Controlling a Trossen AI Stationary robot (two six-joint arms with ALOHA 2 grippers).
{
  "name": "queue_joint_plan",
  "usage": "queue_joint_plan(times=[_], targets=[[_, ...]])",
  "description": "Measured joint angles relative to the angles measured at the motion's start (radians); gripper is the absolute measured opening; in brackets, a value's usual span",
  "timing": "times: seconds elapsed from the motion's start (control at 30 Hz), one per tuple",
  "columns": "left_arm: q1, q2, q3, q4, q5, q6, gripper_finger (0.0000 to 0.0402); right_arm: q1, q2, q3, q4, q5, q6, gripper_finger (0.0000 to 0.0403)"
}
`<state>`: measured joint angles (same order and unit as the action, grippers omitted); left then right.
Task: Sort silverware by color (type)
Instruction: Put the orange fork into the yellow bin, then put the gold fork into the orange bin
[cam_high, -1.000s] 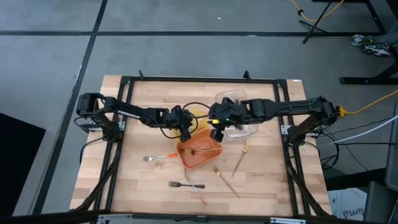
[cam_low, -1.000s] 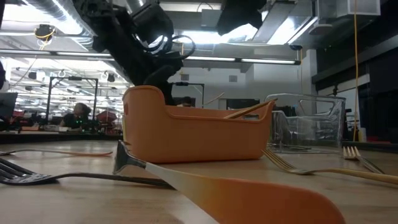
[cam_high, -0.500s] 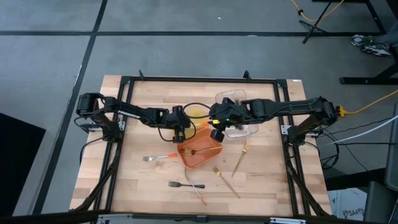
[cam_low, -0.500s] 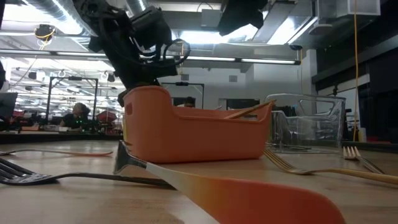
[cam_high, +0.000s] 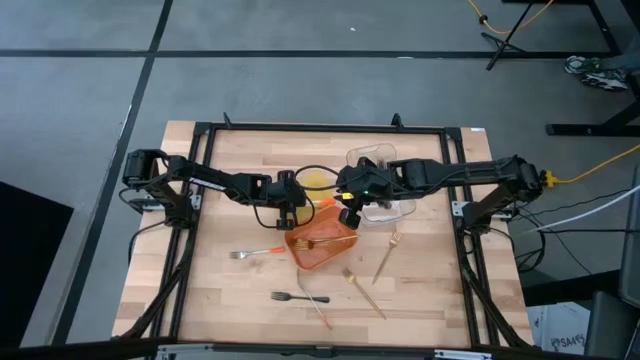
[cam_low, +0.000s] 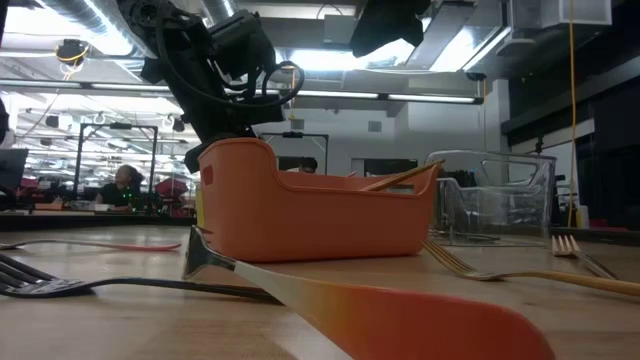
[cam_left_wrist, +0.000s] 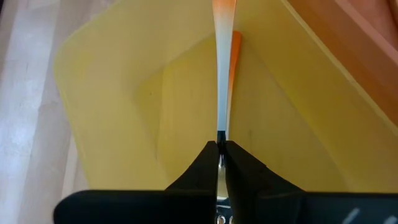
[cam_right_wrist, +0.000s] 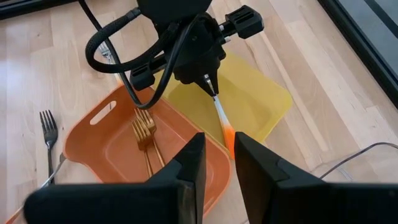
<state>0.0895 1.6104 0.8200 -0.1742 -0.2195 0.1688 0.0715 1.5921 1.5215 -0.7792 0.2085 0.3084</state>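
My left gripper (cam_high: 289, 213) (cam_right_wrist: 210, 83) is shut on a silver utensil with an orange handle (cam_right_wrist: 222, 118), nearly level over the yellow tray (cam_right_wrist: 249, 99) (cam_left_wrist: 124, 106), next to the orange tray (cam_high: 322, 247). Two gold forks (cam_right_wrist: 146, 138) lie in the orange tray. My right gripper (cam_right_wrist: 219, 168) hangs higher, above both trays, open with nothing between its fingers. On the table lie an orange-handled fork (cam_high: 255, 253), a black fork (cam_high: 298, 297), gold utensils (cam_high: 387, 252) (cam_high: 362, 290) and another orange-handled piece (cam_high: 320, 313). My left gripper pinches the utensil's silver end (cam_left_wrist: 220, 135) between its two fingertips. The utensil sticks out across the line of the fingers, nearly level above the yellow tray's floor, orange handle end (cam_right_wrist: 229, 133) toward the orange tray. Whether that end touches the tray, I cannot tell.
A clear tray (cam_high: 385, 185) stands at the far side, right of the yellow one. A black cable (cam_right_wrist: 118, 43) loops off the left arm. The table's frame rails (cam_high: 460, 200) run along both sides. Bare wood (cam_high: 220, 300) lies at the near left.
My left gripper has rolled about its own pointing line and tipped a little, staying over the yellow tray with the orange-handled utensil still pinched. My right gripper has kept still.
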Motion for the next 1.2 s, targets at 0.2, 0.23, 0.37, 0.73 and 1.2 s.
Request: queue_joint_plan(times=[0.2,0.23,0.37,0.73,1.2], targets=[[0.000,0.000,0.000,0.001,0.000,-0.001,0.0023,0.000,0.000,0.000,0.000,0.000,0.000,0.0074],[0.000,0.000,0.000,0.001,0.000,-0.001,0.0028,0.000,0.000,0.000,0.000,0.000,0.000,0.0074],[0.000,0.000,0.000,0.003,0.000,-0.002,0.0053,0.000,0.000,0.000,0.000,0.000,0.000,0.0074],[0.000,0.000,0.000,0.003,0.000,-0.002,0.0077,0.000,-0.001,0.000,0.000,-0.001,0.000,0.0074],[-0.001,-0.009,0.004,0.002,0.000,-0.002,0.0077,0.000,-0.001,0.001,-0.004,-0.001,0.000,0.0074]])
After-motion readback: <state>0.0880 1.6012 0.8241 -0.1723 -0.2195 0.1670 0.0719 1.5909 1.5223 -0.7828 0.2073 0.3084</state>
